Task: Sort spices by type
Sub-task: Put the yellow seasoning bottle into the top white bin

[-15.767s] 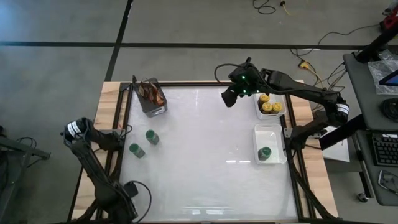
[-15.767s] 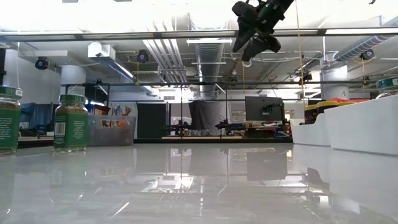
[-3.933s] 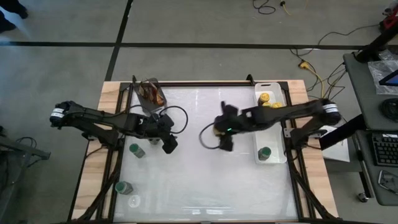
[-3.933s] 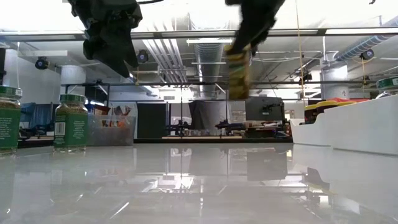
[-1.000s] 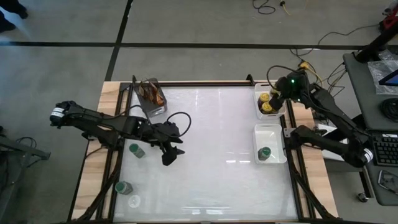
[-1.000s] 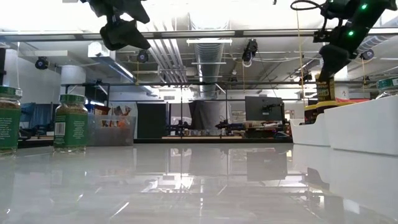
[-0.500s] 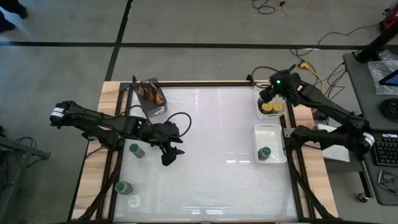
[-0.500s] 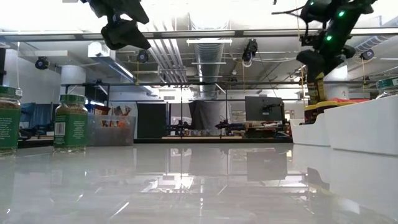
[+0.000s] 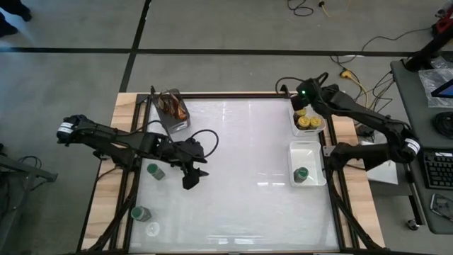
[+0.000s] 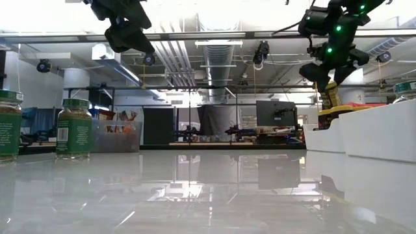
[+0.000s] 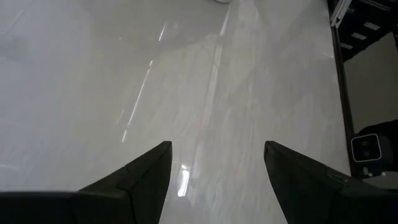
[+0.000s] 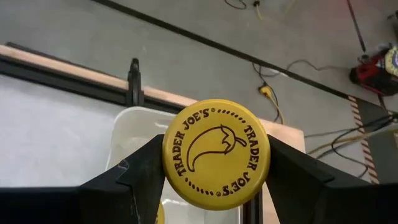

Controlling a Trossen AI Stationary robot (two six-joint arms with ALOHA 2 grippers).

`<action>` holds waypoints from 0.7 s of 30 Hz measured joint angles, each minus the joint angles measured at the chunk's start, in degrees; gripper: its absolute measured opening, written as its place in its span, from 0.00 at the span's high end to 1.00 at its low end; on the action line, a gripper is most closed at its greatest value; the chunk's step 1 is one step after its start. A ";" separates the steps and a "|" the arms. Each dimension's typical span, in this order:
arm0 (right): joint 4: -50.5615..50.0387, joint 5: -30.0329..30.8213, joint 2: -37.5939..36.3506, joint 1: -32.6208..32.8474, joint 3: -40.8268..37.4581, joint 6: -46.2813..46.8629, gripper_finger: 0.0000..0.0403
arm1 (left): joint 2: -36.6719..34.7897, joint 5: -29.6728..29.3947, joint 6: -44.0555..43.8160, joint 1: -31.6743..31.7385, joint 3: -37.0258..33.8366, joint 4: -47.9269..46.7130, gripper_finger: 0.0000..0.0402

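A: What do you see around the far tray (image 9: 309, 126)?

B: Three yellow jars (image 9: 309, 122) sit inside it. Your right gripper (image 9: 302, 105) is above its far end, fingers clamped on a yellow-lid jar (image 12: 216, 155). Just beside that tray, on its near side, is a second tray (image 9: 307, 153) with one green jar (image 9: 301, 173).

A: And your left arm?

B: Far from that tray, across the table (image 9: 241, 163). The left gripper (image 9: 189, 182) hangs over bare table, fingers apart and empty. Left of it stands a green jar (image 9: 155, 171); another green jar (image 9: 140, 213) is near the table's front corner. The bin of snack packets is at the opposite far corner.
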 joint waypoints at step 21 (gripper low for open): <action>2.91 -7.45 10.25 -3.04 -0.07 12.78 0.44 | 0.00 0.15 4.19 0.00 0.00 -2.57 0.40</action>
